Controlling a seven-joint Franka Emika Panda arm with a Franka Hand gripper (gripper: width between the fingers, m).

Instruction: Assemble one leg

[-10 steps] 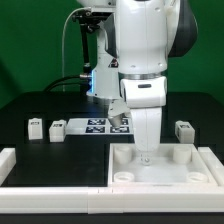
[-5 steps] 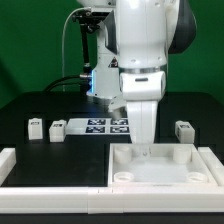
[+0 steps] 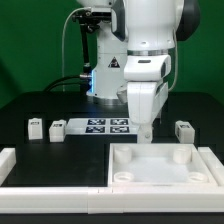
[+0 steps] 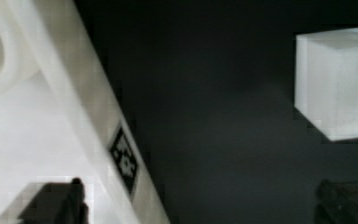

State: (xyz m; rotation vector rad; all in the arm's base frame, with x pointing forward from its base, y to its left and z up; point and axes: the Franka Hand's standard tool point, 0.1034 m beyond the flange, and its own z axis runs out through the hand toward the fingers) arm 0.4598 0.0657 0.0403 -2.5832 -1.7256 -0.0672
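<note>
The large white tabletop (image 3: pixel 160 168) with its raised rim lies at the front. My gripper (image 3: pixel 143 133) hangs just behind its back rim, open and empty. One leg (image 3: pixel 183 130), a small white block with a tag, stands on the black table to the exterior view's right of the gripper. Two more legs (image 3: pixel 35 127) (image 3: pixel 57 129) stand at the exterior view's left. In the wrist view the gripper (image 4: pixel 202 205) is spread wide, one dark fingertip (image 4: pixel 51 205) over the tabletop's edge (image 4: pixel 60 110). A white leg block (image 4: pixel 345 85) lies ahead, beyond the jaws.
The marker board (image 3: pixel 108 126) lies flat behind the tabletop, between the legs. A white fence (image 3: pixel 20 160) borders the table at the front and left. The arm's base and cables (image 3: pixel 95 60) stand at the back.
The gripper has lifted off the tabletop's inner surface and moved back, now behind the tabletop's back rim. The legs and the tabletop have not moved.
</note>
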